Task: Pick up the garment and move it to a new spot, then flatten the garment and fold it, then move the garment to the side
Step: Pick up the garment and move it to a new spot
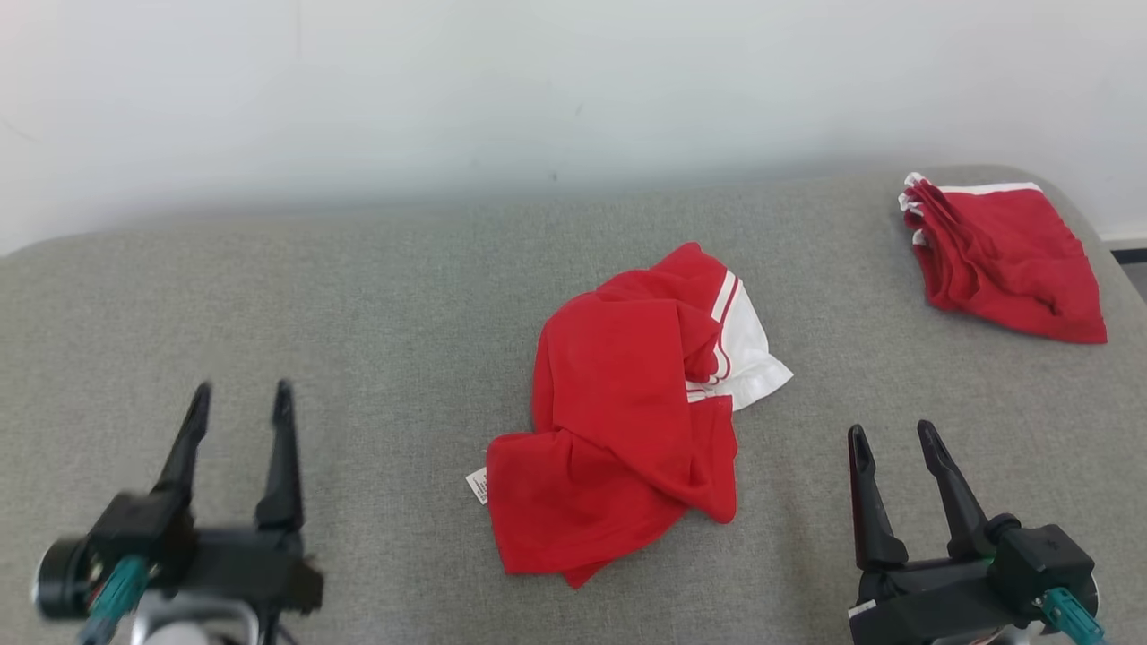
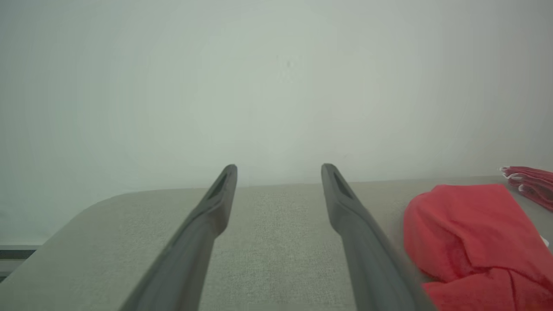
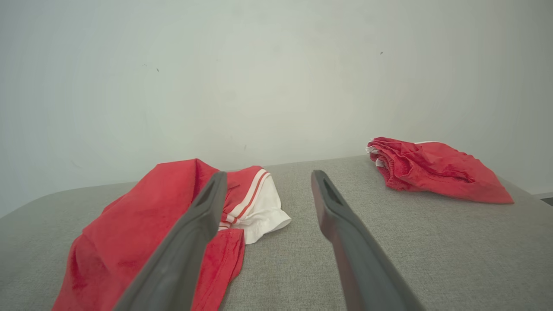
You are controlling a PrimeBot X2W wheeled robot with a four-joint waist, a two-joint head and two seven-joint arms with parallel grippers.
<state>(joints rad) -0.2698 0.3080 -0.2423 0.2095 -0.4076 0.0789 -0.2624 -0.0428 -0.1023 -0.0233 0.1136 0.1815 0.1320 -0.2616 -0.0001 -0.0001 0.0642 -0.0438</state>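
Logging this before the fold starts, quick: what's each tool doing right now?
Left tool: open, holding nothing.
Right tool: open, holding nothing.

A crumpled garment (image 1: 618,430) lies on the table (image 1: 358,296), a little right of its centre. A folded garment (image 1: 1004,255) lies at the table's far right corner, well apart from the crumpled garment. A wall (image 1: 448,90) stands behind the table's far edge. The left gripper (image 1: 243,389) hangs over the near left of the table, well left of the crumpled garment. The right gripper (image 1: 892,429) hangs over the near right, near the crumpled garment's right side and in front of the folded garment. A label (image 1: 478,485) sticks out at the crumpled garment's near left edge.
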